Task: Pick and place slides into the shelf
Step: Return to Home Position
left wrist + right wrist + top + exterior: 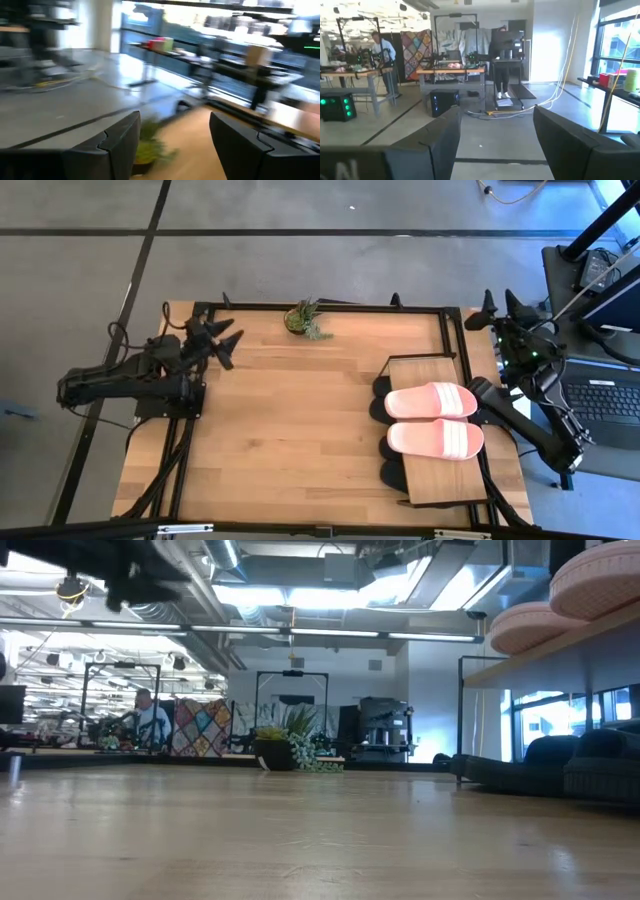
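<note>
Supervisor: Slides first. Where are they?

Operator: I see two pink slides lying side by side on the shelf. The black slides are tucked under it, heels poking out toward the middle of the worktop.

Supervisor: And the claws?

Operator: My left claw sits over the worktop's left edge, not far from the potted plant, fingers spread wide with nothing between them. My right claw hangs off the far right corner, beyond the shelf's end, equally wide and empty.

Supervisor: Homing, then?

Operator: I judge so. I'd fold each arm in slowly and keep the right arm's elbow clear of the shelf frame and the pink pair.
</note>
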Controlling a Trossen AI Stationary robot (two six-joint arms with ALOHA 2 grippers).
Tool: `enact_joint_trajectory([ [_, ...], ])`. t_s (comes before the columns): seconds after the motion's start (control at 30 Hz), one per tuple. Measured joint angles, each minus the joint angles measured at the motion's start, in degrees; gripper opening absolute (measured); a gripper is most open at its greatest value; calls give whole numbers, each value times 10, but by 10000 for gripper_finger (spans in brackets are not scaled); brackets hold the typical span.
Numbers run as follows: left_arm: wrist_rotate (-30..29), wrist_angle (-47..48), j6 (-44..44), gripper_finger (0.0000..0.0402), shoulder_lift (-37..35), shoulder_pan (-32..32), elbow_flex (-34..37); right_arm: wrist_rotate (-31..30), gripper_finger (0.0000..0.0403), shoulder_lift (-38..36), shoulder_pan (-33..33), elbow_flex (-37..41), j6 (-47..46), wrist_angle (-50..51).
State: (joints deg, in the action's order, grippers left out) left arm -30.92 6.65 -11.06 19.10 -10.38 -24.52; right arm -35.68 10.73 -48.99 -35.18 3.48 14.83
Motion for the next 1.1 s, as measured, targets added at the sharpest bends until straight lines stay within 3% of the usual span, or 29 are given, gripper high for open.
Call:
enact_joint_trajectory([
  [0.1,-11,-17,-4,230,-8,-43,32,0,247,-6,0,0,1,0],
  [0.27,24,-72,-4,230,-9,-121,80,-9,247,-4,0,0,26,5],
  [0.47,169,-76,-21,230,-9,-226,115,-48,247,-4,0,0,15,13],
  [0.67,238,-77,-22,230,-9,-311,123,-47,247,-4,0,0,8,13],
  [0.8,261,-77,-16,230,-9,-346,123,-46,247,-4,0,0,-19,34],
  [0.97,332,-76,-22,230,-19,-357,123,-46,247,-6,0,0,-22,50],
  [1.1,336,-69,-23,230,-47,-358,123,-46,247,-24,0,0,-33,52],
])
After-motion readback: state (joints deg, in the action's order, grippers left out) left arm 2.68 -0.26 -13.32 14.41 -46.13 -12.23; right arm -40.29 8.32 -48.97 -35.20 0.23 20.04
